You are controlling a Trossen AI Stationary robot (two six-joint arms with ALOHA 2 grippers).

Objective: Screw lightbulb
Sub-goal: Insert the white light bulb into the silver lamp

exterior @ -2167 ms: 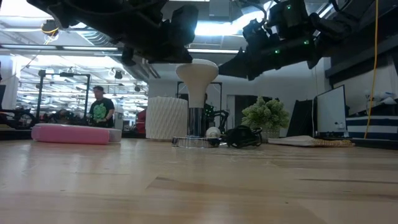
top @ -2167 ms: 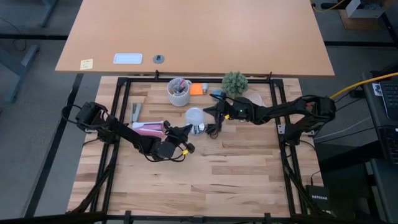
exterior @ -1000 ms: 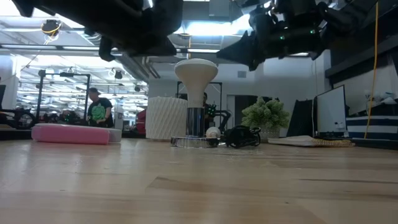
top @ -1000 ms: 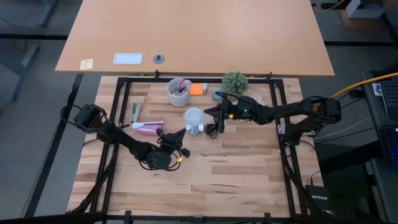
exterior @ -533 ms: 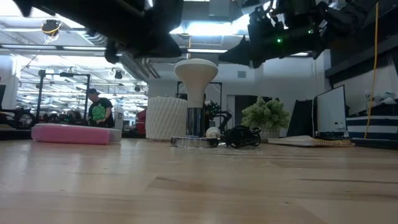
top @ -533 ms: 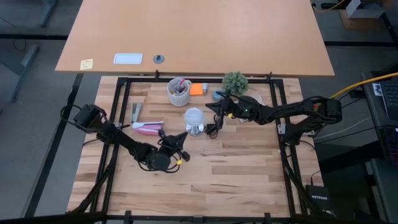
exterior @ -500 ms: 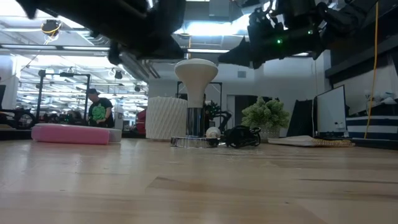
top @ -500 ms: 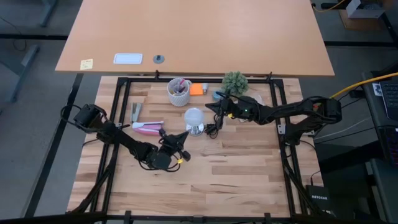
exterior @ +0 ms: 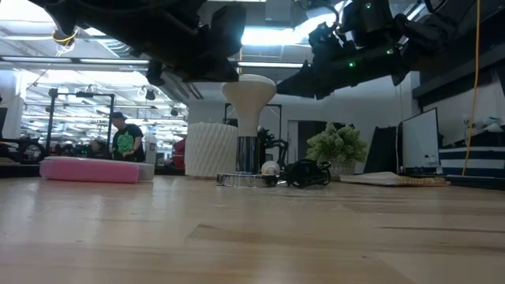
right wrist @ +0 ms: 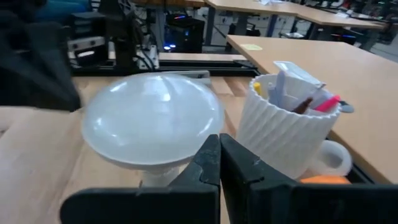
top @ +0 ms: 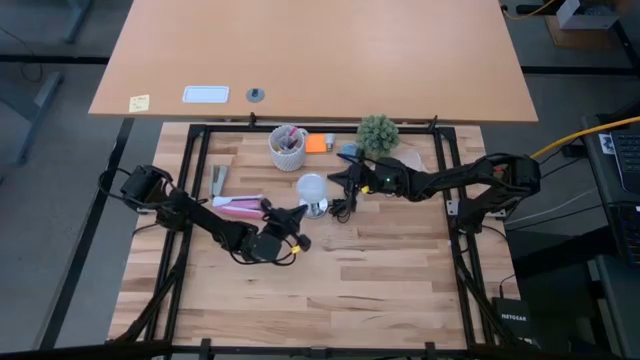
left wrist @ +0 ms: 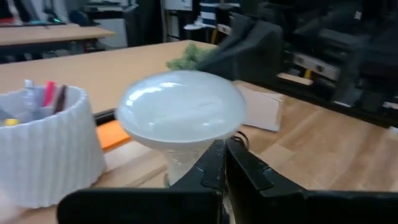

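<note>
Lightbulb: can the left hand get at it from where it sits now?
Probably yes. The lightbulb stands upright, with nothing between it and the left hand close beside it. That hand's fingers are shut, so they must open first. The right hand crowds the opposite side.

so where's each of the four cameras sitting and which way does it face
High view: above the table, straight down; both arms, left gripper and right gripper flanking the lightbulb.
Low view: table height, level across the table into the room; arms overhead.
Left wrist view: on the left arm, facing the bulb and white cup; own shut fingers below.
Right wrist view: on the right arm, same pair from the opposite side; own shut fingers.
All four share the lightbulb.
</note>
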